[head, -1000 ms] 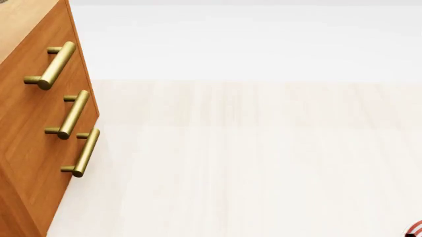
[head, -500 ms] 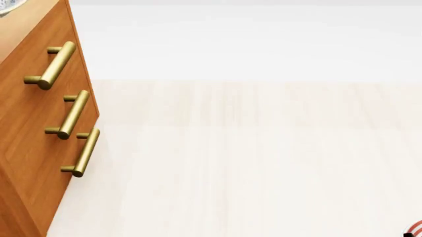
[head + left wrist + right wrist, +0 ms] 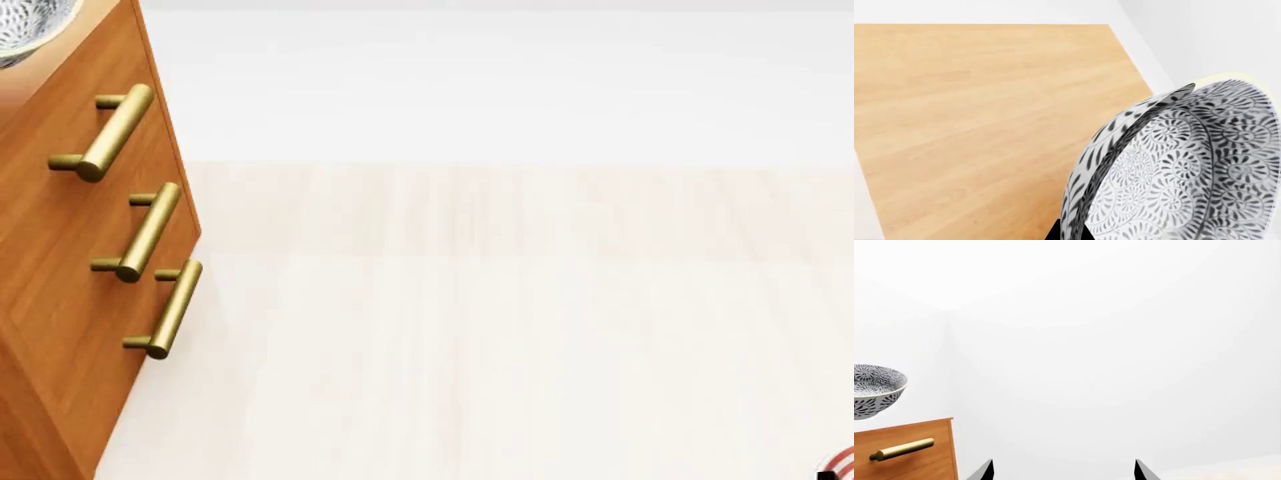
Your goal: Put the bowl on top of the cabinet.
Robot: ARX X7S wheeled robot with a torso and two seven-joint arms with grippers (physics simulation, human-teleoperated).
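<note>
The bowl [image 3: 1187, 165], white with a dense grey floral pattern, fills the near side of the left wrist view. My left gripper [image 3: 1071, 231] is shut on the bowl's rim, one black fingertip on each side of the wall. Beneath it lies the orange-brown top of the cabinet [image 3: 974, 110]. In the head view only an edge of the bowl [image 3: 27, 30] shows, over the cabinet [image 3: 67, 230] at the far upper left. From the right wrist the bowl [image 3: 874, 390] appears to hang just above the cabinet [image 3: 927, 465]. My right gripper [image 3: 1064, 462] is open and holds nothing.
Three brass bar handles [image 3: 114, 135] stick out from the cabinet's drawer fronts. Pale wooden floor [image 3: 507, 330] stretches to the right of it, up to a white wall. A sliver of a red-ringed plate [image 3: 841, 462] shows at the lower right corner.
The bowl has come into the head view at the upper left and moved further in over the cabinet top. Nothing else has shifted.
</note>
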